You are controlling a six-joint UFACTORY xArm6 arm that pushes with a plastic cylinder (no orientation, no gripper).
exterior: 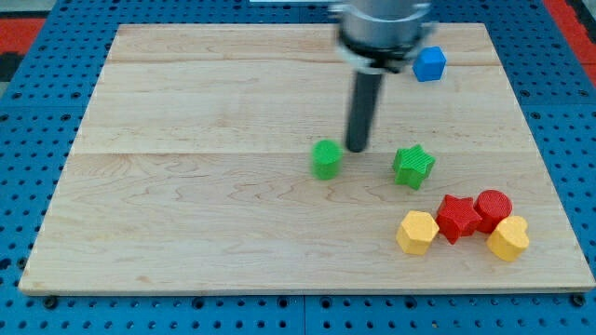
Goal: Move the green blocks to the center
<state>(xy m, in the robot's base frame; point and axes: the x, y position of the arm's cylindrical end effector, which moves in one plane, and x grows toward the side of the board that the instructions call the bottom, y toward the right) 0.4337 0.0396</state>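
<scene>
A green round block (326, 159) lies near the middle of the wooden board (186, 205). A green star block (413, 167) lies to its right. My tip (358, 149) rests on the board between them, close to the round block's upper right and clear of the star. The dark rod rises from it toward the view's top.
A blue cube (429, 64) lies near the board's top right. At the bottom right is a cluster: a yellow hexagon block (417, 233), a red star block (457, 218), a red round block (493, 207) and a yellow block (508, 239).
</scene>
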